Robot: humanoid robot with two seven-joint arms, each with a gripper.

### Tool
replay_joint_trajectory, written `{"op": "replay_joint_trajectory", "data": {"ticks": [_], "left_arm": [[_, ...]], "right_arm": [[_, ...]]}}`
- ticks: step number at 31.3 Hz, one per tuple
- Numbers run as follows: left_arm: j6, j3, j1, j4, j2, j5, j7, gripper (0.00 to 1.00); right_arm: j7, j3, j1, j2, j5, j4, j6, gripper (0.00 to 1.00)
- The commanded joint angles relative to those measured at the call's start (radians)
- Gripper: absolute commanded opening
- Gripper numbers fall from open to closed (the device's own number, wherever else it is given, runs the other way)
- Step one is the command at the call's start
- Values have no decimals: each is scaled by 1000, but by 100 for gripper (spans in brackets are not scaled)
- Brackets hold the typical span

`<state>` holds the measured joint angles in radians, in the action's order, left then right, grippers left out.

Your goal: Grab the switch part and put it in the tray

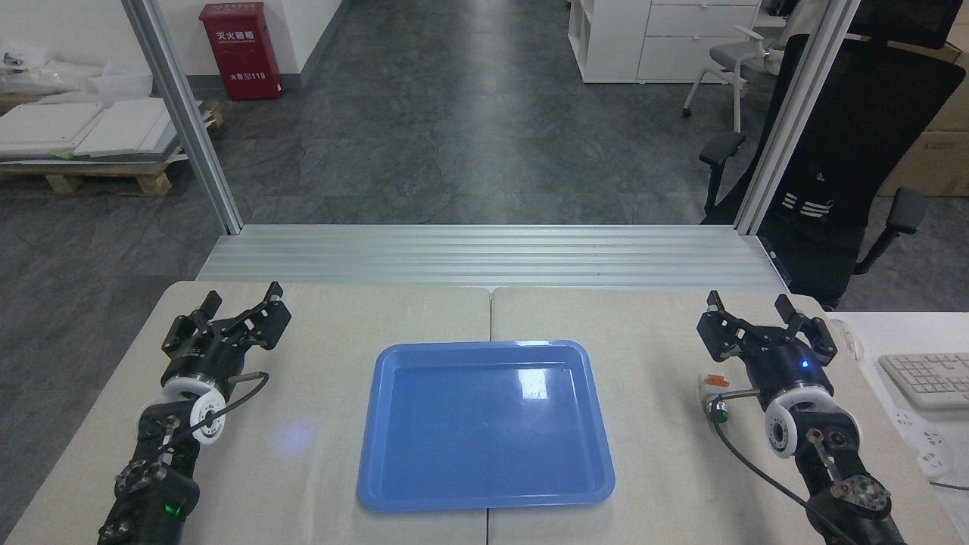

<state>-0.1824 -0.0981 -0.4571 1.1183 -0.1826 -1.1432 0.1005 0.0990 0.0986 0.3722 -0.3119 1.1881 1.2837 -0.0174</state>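
The blue tray (394,484) lies in the middle of the table with nothing in it. The switch part (711,393) rests on the table right of the tray, orange tab toward the back, green button toward the front, partly hidden by my right arm's cable. My right gripper (749,309) hovers just behind and right of it, fingers spread wide and open, holding nothing. On the left side of the table my left gripper (242,301) is also open and holds nothing.
A white keyboard (927,378) and a power strip (923,446) sit on a side table at the right. An aluminium rail bed (484,253) borders the table's far edge, with frame posts at both back corners. A black office chair (848,174) stands behind on the right.
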Motion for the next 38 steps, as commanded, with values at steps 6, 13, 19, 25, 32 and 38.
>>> {"op": "replay_joint_trajectory", "data": {"ticks": [6,13,19,25,32,38], "left_arm": [[0,0,0,0,0,0,1,100],[0,0,0,0,0,0,1,100],[0,0,0,0,0,0,1,100],[0,0,0,0,0,0,1,100],[0,0,0,0,0,0,1,100],[0,0,0,0,0,0,1,100]], "right_arm": [[25,-7,2,1,-24,-1,1,100],[25,-3,13,-1,-50,0,2,100],[24,-3,33,-9,-50,0,2,100],[24,-3,54,-10,-50,0,-1,100],[25,0,60,-13,-48,0,-1,100],[27,-5,60,-16,-47,0,-2,100]]}}
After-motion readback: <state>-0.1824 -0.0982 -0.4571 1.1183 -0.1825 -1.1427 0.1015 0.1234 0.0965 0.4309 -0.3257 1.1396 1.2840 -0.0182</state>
